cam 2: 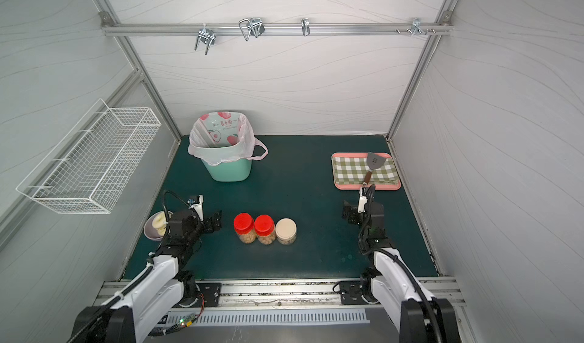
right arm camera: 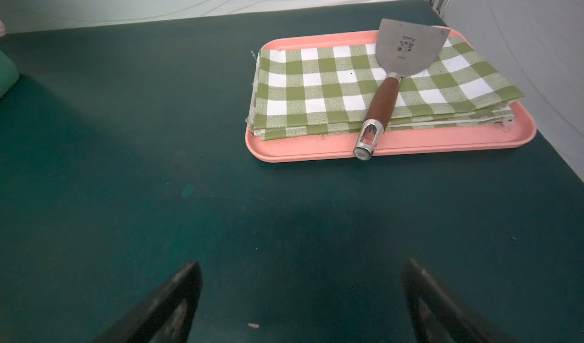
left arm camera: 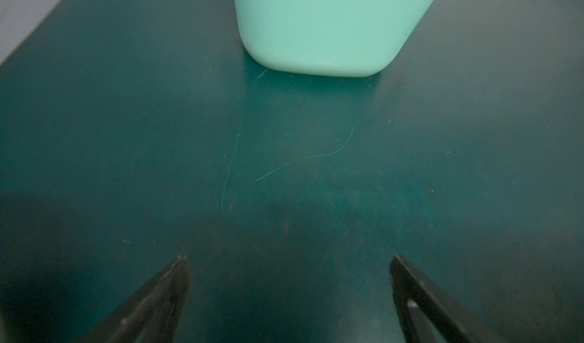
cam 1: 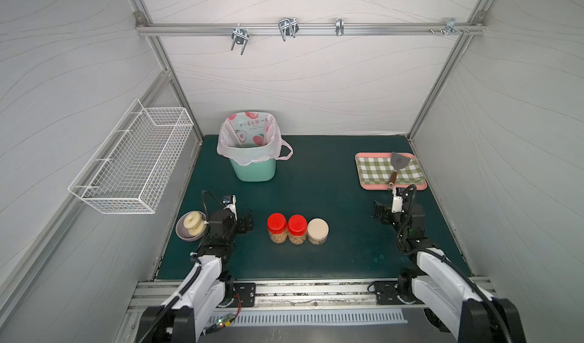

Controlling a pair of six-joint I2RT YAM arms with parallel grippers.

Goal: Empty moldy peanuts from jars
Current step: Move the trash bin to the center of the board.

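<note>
Three jars (cam 1: 297, 230) stand upright in a tight row on the counter (cam 1: 331, 205), about midway between its left and right edges and nearer the front edge than the back. The two toward the left carry red lids (cam 1: 277, 222). The shorter, wider one at the right end of the row has a beige lid (cam 1: 318, 228). All three lids are on. Peanuts (cam 1: 278, 238) show as a tan mass through the clear walls below each lid.

The left fingers (cam 1: 246, 222) hang just left of the row, apart from the nearest red-lidded jar, spread wide with nothing between them. In the left wrist view only bare counter lies between the two tips, with the mint wall of the bin (left arm camera: 316, 25) beyond. The right fingers (cam 1: 381, 214) are well to the right of the row, likewise spread wide and empty, pointing toward the tray (right arm camera: 442, 140).

The bin, lined with a pink printed bag (cam 1: 249, 136), stands near the back edge, left of centre. The pink tray sits by the right edge toward the back corner. It holds a folded green-checked cloth (cam 1: 379, 170), and a spatula (cam 1: 398, 162) lies on the cloth with its handle end over the tray's front rim. A bowl (cam 1: 185, 235) with pale donuts (cam 1: 193, 222) sits at the left edge. A wire basket (cam 1: 132, 167) hangs on the left wall.
</note>
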